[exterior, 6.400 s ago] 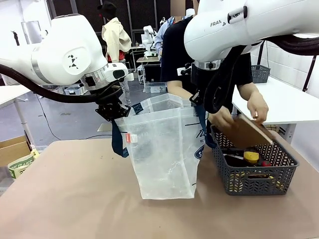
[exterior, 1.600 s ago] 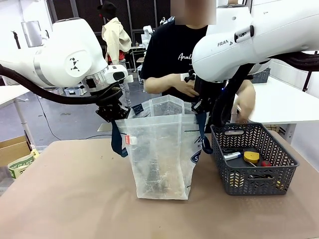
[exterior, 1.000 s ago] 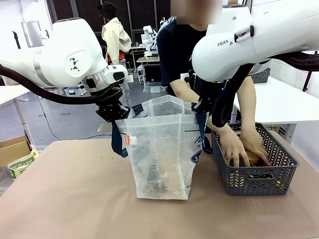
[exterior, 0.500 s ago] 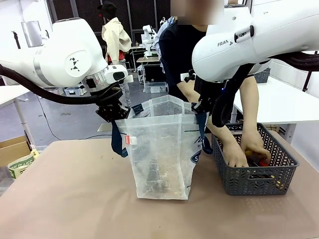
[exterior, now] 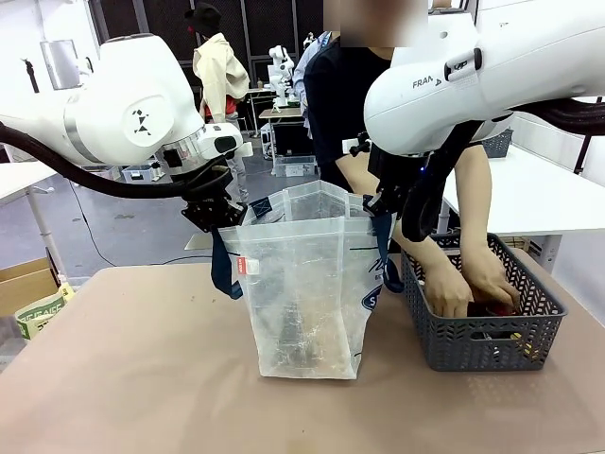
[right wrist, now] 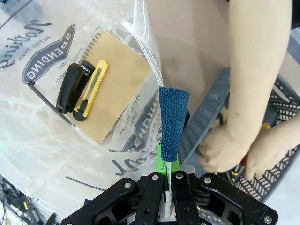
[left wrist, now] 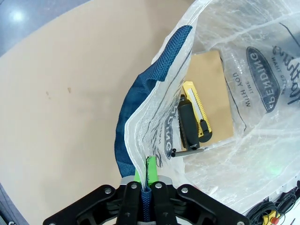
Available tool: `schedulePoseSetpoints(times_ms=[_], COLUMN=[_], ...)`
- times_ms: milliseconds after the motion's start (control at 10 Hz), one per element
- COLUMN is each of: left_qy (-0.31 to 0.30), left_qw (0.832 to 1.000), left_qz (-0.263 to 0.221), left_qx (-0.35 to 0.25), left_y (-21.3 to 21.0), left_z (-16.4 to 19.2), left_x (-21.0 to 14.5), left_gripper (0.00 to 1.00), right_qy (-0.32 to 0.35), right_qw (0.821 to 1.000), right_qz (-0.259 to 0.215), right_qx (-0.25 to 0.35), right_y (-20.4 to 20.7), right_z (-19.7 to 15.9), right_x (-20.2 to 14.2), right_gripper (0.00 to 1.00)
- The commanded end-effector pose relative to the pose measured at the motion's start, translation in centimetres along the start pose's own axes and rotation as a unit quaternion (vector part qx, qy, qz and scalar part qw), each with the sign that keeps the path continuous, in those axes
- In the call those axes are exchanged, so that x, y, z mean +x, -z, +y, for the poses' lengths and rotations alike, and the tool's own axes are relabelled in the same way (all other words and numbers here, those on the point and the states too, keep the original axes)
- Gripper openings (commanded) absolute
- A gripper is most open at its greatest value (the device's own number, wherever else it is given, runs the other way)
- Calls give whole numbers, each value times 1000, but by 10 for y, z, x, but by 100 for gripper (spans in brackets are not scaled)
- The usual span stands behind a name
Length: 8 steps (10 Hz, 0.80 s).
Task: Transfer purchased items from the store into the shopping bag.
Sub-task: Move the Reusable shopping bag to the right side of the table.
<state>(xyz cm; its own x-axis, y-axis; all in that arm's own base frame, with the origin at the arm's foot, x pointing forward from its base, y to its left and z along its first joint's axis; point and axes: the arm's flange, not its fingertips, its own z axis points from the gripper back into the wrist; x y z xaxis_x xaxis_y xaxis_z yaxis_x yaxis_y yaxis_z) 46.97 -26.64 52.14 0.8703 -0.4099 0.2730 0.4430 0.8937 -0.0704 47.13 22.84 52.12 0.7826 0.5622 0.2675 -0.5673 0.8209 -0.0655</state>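
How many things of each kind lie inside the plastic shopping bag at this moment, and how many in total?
Brown spiral notebook: 1
Yellow utility knife: 1
Black stapler: 1
Thin dark grey rod: 1
Total: 4

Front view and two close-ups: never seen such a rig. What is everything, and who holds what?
Two white robot arms stand at a tan table; the front view looks across it at a person. Each close-up comes from a camera on one arm's wrist, looking down its claw. The left claw and right claw are each shut on a navy strap handle, holding the tall translucent whitish plastic bag open. Inside lie a brown spiral notebook, a yellow utility knife, a black tool and a thin dark grey rod. The person's hands reach into the dark grey mesh basket.
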Motion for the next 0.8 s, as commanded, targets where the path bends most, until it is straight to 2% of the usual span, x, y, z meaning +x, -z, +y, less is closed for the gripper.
schedulePoseSetpoints(times_ms=[0,700], left_qy=[-4,-4], left_qw=[1000,1000], left_qz=[0,0], left_qx=[0,0], left_y=[0,0], left_z=[0,0], left_x=[0,0], left_gripper=[0,0], right_qy=[2,2], right_qw=[1000,1000], right_qz=[1,1], right_qx=[0,0], right_y=[1,1], right_z=[0,0], right_x=[0,0], right_gripper=[0,0])
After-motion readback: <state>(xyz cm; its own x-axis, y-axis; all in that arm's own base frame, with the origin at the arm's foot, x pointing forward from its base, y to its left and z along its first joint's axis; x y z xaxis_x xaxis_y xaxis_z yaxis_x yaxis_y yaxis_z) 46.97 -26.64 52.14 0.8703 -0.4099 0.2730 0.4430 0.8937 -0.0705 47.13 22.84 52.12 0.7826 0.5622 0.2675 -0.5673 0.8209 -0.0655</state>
